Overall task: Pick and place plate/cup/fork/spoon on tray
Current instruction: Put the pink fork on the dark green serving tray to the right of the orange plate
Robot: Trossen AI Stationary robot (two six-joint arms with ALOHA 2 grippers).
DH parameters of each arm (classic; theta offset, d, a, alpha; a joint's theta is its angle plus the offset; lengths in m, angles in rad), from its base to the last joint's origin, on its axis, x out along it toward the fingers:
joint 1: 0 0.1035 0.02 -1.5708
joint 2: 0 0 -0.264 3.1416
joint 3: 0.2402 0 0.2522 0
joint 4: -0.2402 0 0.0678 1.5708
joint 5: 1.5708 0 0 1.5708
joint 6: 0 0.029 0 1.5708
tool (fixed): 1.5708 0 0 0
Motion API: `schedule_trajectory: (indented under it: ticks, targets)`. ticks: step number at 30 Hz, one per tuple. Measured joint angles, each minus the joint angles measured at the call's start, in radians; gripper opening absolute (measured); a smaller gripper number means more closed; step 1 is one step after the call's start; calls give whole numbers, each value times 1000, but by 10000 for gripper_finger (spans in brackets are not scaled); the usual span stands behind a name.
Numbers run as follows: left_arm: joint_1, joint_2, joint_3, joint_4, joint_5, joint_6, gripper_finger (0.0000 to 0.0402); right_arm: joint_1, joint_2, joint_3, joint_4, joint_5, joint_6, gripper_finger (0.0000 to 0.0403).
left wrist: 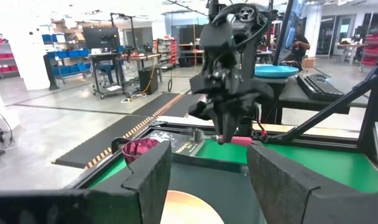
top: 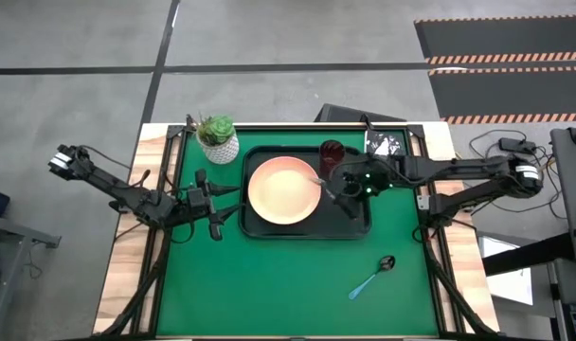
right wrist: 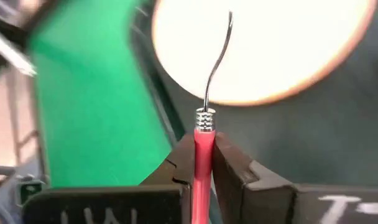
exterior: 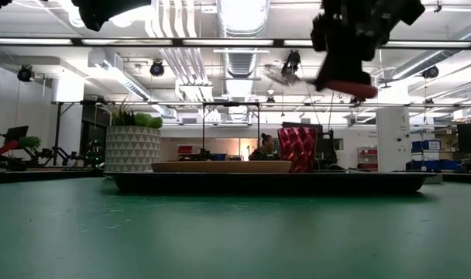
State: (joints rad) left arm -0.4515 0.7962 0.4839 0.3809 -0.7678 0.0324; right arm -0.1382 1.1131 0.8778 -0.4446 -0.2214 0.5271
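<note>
The fork (right wrist: 204,124) tines blur edge-on over the plate (right wrist: 282,56) (its far rim cut off); the right gripper fingers run offscreen.

White pot with a green plant (top: 218,138) at the far-left corner of the green table mat (top: 269,284). Small black booklet (top: 386,144) at the far-right edge. A person (exterior: 264,146) sits in the room beyond.

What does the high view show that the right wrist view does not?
Only the high view shows the spoon lying on the green table outside the tray, the cup on the tray, and the left end effector waiting beside it. Both views show the right end effector clamped on the fork handle. Both show the plate.
</note>
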Motion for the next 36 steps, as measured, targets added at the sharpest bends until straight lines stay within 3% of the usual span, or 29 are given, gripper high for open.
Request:
schedule_trajectory:
  ticks: [11, 15, 22, 31, 36]
  targets:
    - [0, 20, -4, 2, 0, -43, 189, 10, 35, -267, 810, -109, -155, 23]
    - [0, 84, -5, 24, 0, -97, 190, 10, 73, -352, 1105, -127, -214, 23]
    - [0, 261, -6, 208, 1, -131, 190, 18, 145, -461, 1538, -126, -277, 22]
    - [3, 477, 5, 503, 4, -64, 189, 36, 245, -470, 1681, -128, -308, 22]
    - [7, 551, 24, 675, 7, 3, 189, 45, 311, -453, 1684, -204, -299, 23]
